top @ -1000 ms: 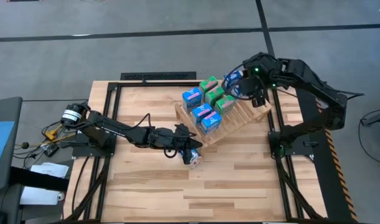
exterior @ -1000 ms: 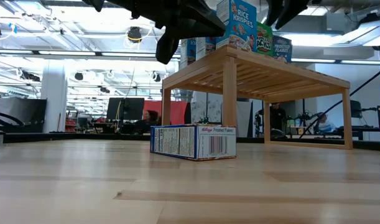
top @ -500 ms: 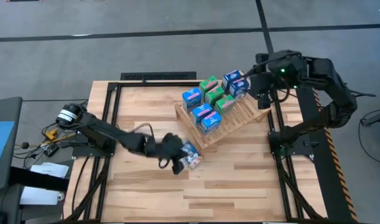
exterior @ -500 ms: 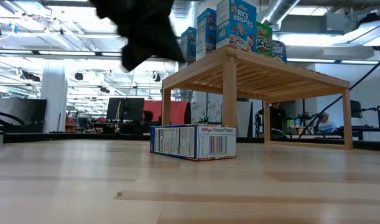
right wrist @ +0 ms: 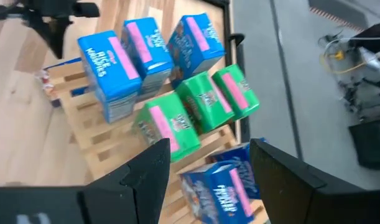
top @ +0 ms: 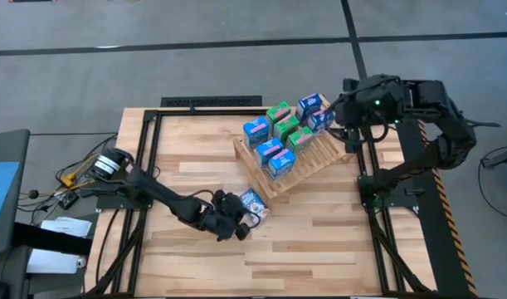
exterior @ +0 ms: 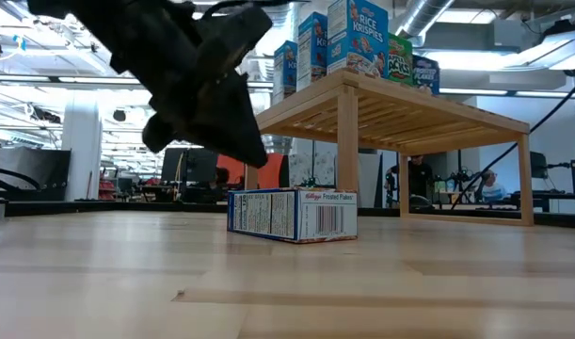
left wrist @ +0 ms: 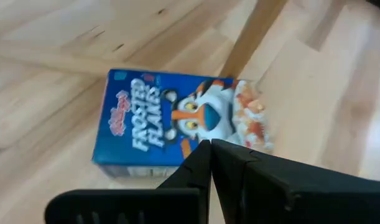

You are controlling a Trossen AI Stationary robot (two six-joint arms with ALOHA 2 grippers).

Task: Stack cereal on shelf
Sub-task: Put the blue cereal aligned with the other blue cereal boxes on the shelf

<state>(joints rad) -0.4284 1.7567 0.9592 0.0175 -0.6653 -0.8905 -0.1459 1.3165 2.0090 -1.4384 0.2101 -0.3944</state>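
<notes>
A blue cereal box (top: 253,202) lies flat on the wood table, printed face up (left wrist: 171,118), just in front of the shelf (top: 324,158). My left gripper (top: 241,219) is shut and slants down at the box's near left side. In the low view its tip (exterior: 256,155) hangs above the box (exterior: 292,215), apart from it. Several blue and green cereal boxes (top: 278,137) stand upright on the slatted shelf (right wrist: 96,149). My right gripper (top: 351,139) is open, high off the shelf's far right end, with nothing between its fingers (right wrist: 209,165).
Black frame rails (top: 212,102) run along the table's far edge and both sides. Cables and a grey stand (top: 37,199) sit off the left edge. Bare planks (top: 303,249) fill the near half of the table. The shelf's right slats are bare.
My left gripper has sunk and swung from over the lying box toward the table's near left, and now tips down at the box's side. The box has not moved. My right gripper has risen and drawn back from the shelf's far boxes toward the right edge.
</notes>
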